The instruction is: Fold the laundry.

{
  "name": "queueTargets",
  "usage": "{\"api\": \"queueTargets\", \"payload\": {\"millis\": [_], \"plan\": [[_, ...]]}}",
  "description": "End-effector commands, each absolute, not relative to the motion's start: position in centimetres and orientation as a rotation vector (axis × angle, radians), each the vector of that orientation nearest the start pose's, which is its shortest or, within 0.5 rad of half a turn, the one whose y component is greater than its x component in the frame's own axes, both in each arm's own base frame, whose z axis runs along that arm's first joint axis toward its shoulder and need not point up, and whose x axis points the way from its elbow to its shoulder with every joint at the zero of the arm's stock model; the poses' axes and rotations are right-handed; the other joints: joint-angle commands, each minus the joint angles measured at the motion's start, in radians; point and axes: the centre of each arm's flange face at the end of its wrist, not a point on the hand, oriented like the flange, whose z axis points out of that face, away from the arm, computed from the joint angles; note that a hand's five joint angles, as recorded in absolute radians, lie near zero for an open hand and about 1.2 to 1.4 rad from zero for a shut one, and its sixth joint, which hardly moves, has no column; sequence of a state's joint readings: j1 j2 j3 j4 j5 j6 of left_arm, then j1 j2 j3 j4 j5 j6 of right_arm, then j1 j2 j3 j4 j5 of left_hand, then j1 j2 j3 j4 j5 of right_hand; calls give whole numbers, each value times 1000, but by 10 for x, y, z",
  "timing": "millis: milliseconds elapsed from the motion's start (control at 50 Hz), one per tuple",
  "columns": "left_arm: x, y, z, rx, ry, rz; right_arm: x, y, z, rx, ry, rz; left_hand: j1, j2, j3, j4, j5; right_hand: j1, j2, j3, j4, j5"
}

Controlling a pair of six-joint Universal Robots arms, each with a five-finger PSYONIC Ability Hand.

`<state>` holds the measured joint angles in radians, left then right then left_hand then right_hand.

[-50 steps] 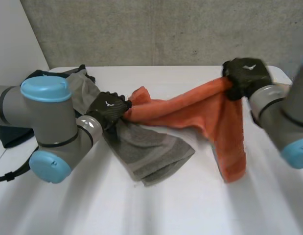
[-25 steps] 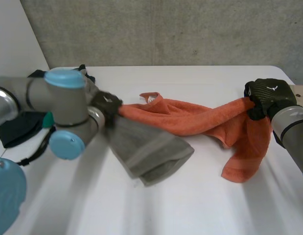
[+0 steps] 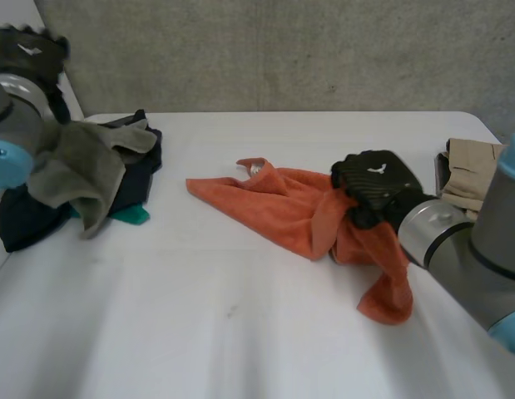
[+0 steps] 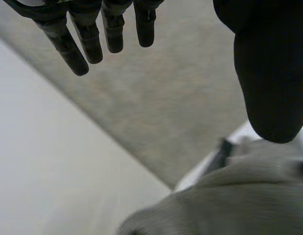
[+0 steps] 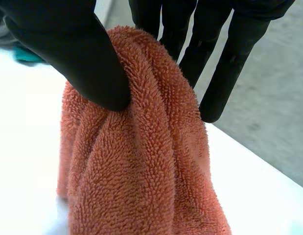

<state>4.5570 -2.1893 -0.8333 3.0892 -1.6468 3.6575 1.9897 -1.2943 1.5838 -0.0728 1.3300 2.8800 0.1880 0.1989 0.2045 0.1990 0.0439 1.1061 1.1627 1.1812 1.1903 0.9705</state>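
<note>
We're seeing the fuzzy orange terry towel (image 3: 278,208) lying on the white surface (image 3: 240,332). Its long axis is running from a flat pointed corner at centre toward the right robot hand (image 3: 373,184), which is pinching a bunched fold between thumb and fingers. Left robot hand (image 4: 100,34) is hanging open with fingers straight, and a limp grey towel (image 3: 82,166) is draping beside its arm.

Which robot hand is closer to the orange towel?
Right. The right hand pinches the orange towel between thumb and fingers. The left hand is open, raised far off by the grey towel, not touching the orange one.
</note>
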Motion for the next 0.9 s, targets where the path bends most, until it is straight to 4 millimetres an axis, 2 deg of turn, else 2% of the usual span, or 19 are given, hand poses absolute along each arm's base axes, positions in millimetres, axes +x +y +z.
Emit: {"api": "queueTargets", "payload": {"millis": [20, 80, 100, 160, 180, 260, 380, 440, 520, 600, 620, 680, 700, 740, 760, 820, 840, 900], "plan": [[-248, -365, 266, 874, 2012, -2075, 290, -220, 221, -1105, 1972, -1660, -13, -24, -30, -24, -44, 290, 234, 215, 206, 251], [-274, -341, 247, 1061, 2057, -2096, 287, -218, 229, -1103, 1970, -1659, -13, -24, -30, -24, -44, 290, 234, 215, 206, 251], [-290, -326, 235, 1174, 2082, -2100, 285, -216, 237, -1095, 1964, -1665, -13, -24, -30, -24, -44, 290, 234, 215, 206, 251], [-310, -304, 215, 1323, 2134, -2079, 283, -213, 252, -1066, 1942, -1693, -13, -24, -30, -24, -44, 290, 234, 215, 206, 251], [-321, -292, 203, 1391, 2169, -2054, 283, -212, 262, -1042, 1918, -1720, -13, -24, -30, -24, -44, 290, 234, 215, 206, 251], [-341, -267, 180, 1466, 2266, -1977, 282, -207, 289, -975, 1851, -1781, -13, -24, -30, -24, -44, 290, 234, 215, 206, 251], [-359, -259, 161, 1454, 2316, -1928, 280, -196, 319, -882, 1783, -1821, -13, -24, -30, -24, -44, 290, 234, 215, 206, 251], [-364, -258, 152, 1435, 2346, -1892, 276, -196, 331, -812, 1761, -1840, 204, 193, 188, 193, 174, 290, 234, 215, 206, 251], [-363, -254, 157, 1416, 2401, -1821, 270, -203, 341, -735, 1763, -1861, 1171, 1160, 1154, 1160, 1140, 290, 234, 215, 206, 251], [-345, -267, 195, 1231, 2393, -1891, 261, -222, 332, -711, 1826, -1878, 1208, 1197, 1192, 1197, 1178, 290, 234, 215, 206, 251], [-338, -267, 218, 1156, 2373, -1958, 257, -236, 322, -713, 1876, -1873, 1208, 1197, 1192, 1197, 1178, 290, 234, 215, 206, 251], [-328, -257, 258, 1099, 2326, -2076, 250, -260, 303, -741, 1967, -1859, 1208, 1197, 1192, 1197, 1178, 290, 234, 215, 206, 251], [-323, -247, 282, 1092, 2286, -2161, 247, -272, 290, -771, 2033, -1834, 1208, 1197, 1192, 1197, 1178, 290, 234, 215, 206, 251], [-319, -238, 303, 1092, 2258, -2239, 246, -283, 276, -808, 2093, -1800, 1208, 1197, 1192, 1197, 1178, 290, 234, 215, 206, 251], [-320, -233, 305, 1130, 2274, -2242, 246, -294, 264, -854, 2146, -1774, 1208, 1197, 1192, 1197, 1178, 290, 234, 215, 206, 251], [-322, -230, 297, 1192, 2325, -2191, 249, -308, 242, -921, 2219, -1719, 1208, 1197, 1192, 1197, 1178, 290, 234, 215, 206, 251], [-325, -234, 284, 1222, 2378, -2117, 252, -315, 231, -961, 2259, -1688, 1208, 1197, 1192, 1197, 1178, 290, 234, 215, 206, 251], [-329, -249, 260, 1226, 2446, -2001, 257, -326, 215, -1013, 2299, -1653, 1208, 1197, 1192, 1197, 1178, 290, 234, 215, 206, 251]]}}
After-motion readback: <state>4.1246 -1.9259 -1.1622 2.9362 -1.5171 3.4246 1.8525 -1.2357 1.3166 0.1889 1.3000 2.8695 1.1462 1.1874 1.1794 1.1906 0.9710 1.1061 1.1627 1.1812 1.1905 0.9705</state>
